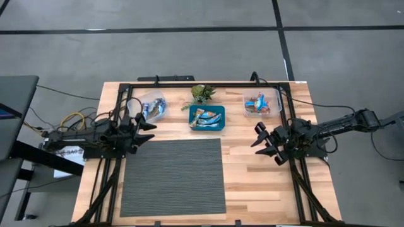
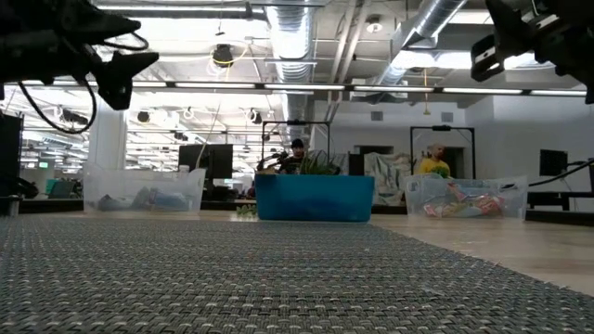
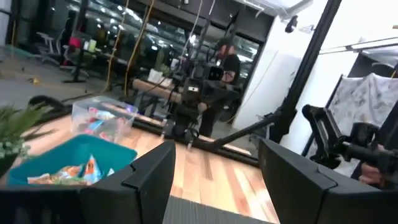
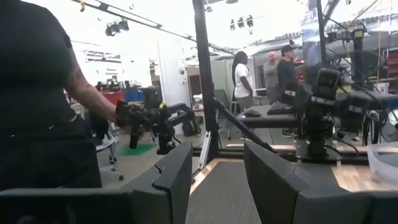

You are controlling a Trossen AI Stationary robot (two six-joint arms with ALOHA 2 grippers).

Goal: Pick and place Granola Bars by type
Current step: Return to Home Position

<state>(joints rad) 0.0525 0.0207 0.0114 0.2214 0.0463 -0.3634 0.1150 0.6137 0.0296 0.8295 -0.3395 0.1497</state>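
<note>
1. Lying in three containers along the table's (image 1: 265, 183) far edge, the Granola Bars (image 1: 207, 117) do not look sorted: blue wrappers in the left clear bin (image 1: 149, 98); blue and red-orange ones in the right clear bin (image 1: 278, 101); a few mixed wrappers in the teal tray (image 1: 207, 128) between the two, just beside the plant figure (image 1: 203, 93).
2. The left gripper (image 1: 151, 131) hovers over the table's left side, near a corner of the grey mat (image 1: 173, 176), its fingers spread with nothing between them; the right gripper (image 1: 257, 137) hangs over the right side, likewise spread and empty.
3. Each bar is probably light and flat; the shiny film should be slick and crinkly, and the contents likely brittle, so a moderate squeeze seems wiser than a hard one.
4. The best hold is probably across the short width at mid-length; the crimped ends would likely fold or slip out.
5. The bars in the tray overlap, so the topmost one is the sensible pick; the tray's walls favour coming straight down from above rather than from the side.
</note>
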